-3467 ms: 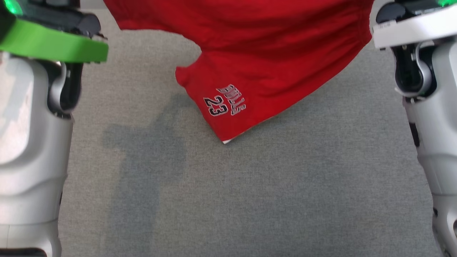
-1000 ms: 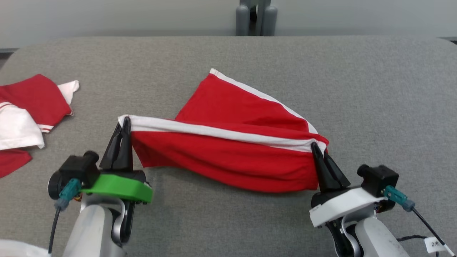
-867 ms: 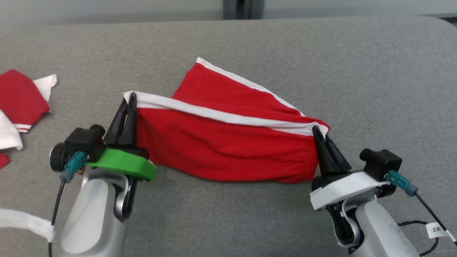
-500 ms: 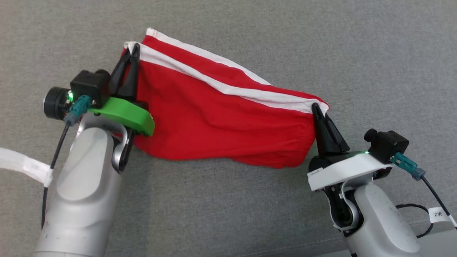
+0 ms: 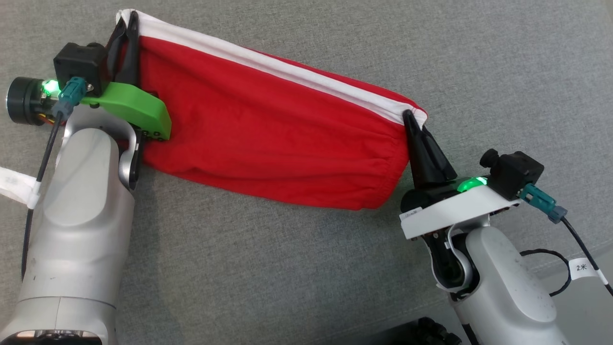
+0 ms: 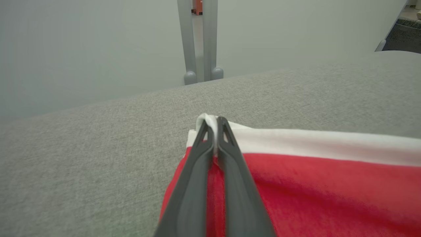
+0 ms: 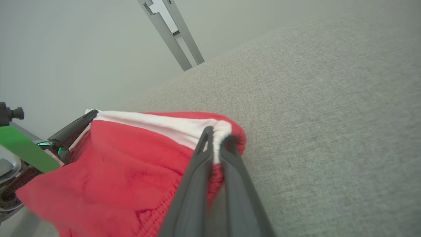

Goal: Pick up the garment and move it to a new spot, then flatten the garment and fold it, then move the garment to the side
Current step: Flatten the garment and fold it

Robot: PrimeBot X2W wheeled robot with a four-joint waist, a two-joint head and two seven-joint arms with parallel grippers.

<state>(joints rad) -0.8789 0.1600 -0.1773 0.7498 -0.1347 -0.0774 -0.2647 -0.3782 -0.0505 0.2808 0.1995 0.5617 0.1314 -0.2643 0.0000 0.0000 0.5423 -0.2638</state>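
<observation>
Red shorts (image 5: 268, 139) stretch between our left tool (image 5: 132, 15) and right tool (image 5: 407, 115), each clamped on a white-striped corner. The shorts drape onto the table (image 5: 287, 268). Flattening seems underway; next we should lower both corners evenly.

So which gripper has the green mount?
The left gripper, pinching a corner of the garment; the right gripper has a white mount.
</observation>
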